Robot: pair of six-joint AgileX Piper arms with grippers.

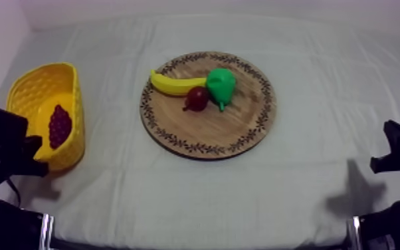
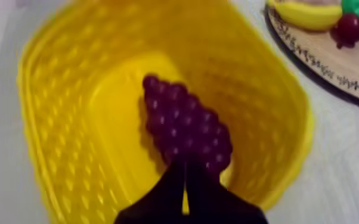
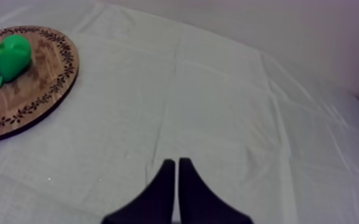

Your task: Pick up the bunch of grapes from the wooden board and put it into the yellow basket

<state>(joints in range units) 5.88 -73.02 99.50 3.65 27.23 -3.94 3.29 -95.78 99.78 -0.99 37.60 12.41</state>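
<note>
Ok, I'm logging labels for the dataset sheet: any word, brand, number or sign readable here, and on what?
None can be read.
The round wooden board has only a leafy rim pattern, no letters.
The yellow basket, purple bunch of grapes, yellow banana, green pear and small red fruit are plain.

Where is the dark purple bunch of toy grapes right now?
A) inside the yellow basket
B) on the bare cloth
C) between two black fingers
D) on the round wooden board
A: the dark purple bunch of grapes lies on the floor of the yellow basket; the round wooden board holds a banana, a pear and a small red fruit.
</note>
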